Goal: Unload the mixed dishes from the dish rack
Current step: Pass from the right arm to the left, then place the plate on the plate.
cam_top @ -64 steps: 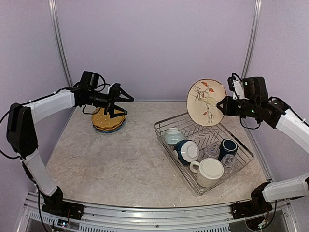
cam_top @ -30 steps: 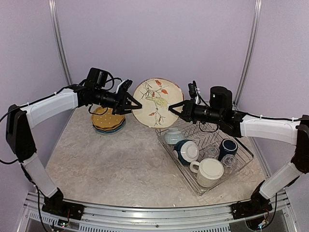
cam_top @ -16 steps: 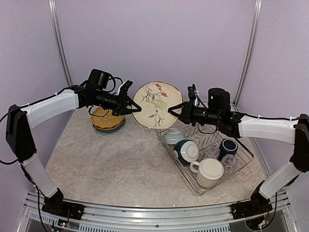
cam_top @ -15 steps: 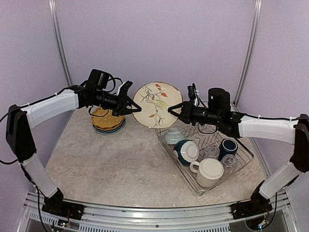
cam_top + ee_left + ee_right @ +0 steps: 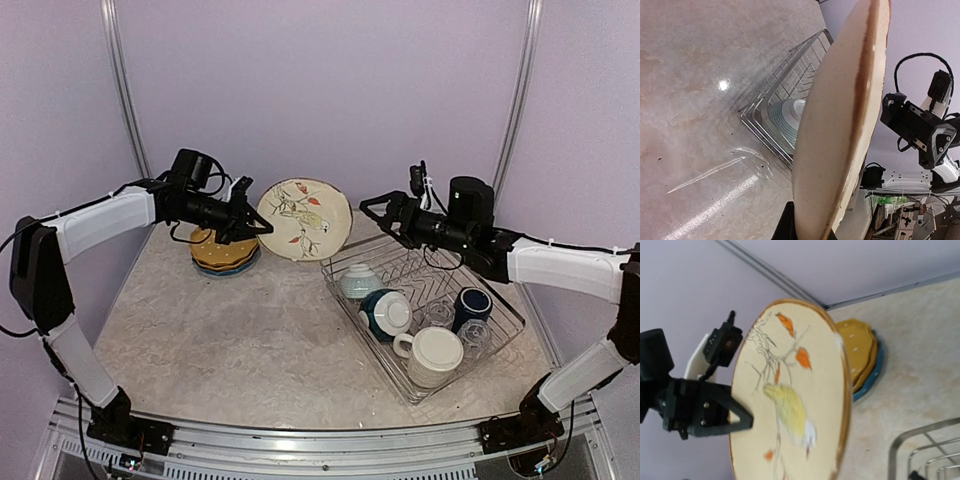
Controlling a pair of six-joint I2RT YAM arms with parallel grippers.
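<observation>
The cream floral plate (image 5: pixel 304 219) hangs on edge above the table, between the plate stack and the dish rack (image 5: pixel 500 335). My left gripper (image 5: pixel 260 225) is shut on its left rim; in the left wrist view the plate (image 5: pixel 840 125) shows edge-on, rising from the fingers (image 5: pixel 786 226). My right gripper (image 5: pixel 376 216) stands open and empty to the right of the plate, apart from it. The right wrist view faces the plate (image 5: pixel 790 400) and the left gripper (image 5: pixel 747 419). The rack holds a pale bowl (image 5: pixel 358 280), a dark-blue bowl (image 5: pixel 387 313), a navy mug (image 5: pixel 471 303), a large cream mug (image 5: pixel 433 355) and clear glasses (image 5: pixel 437 314).
Two orange plates on a blue one form a stack (image 5: pixel 224 250) on the table at the back left, just below my left gripper. The rack (image 5: pixel 785 95) sits at the right, angled toward the back wall. Purple walls close the back and sides.
My right gripper opened, let go of the floral plate and pulled back to the right. My left gripper, now shut on the plate, has begun to carry it left, toward the stack.
</observation>
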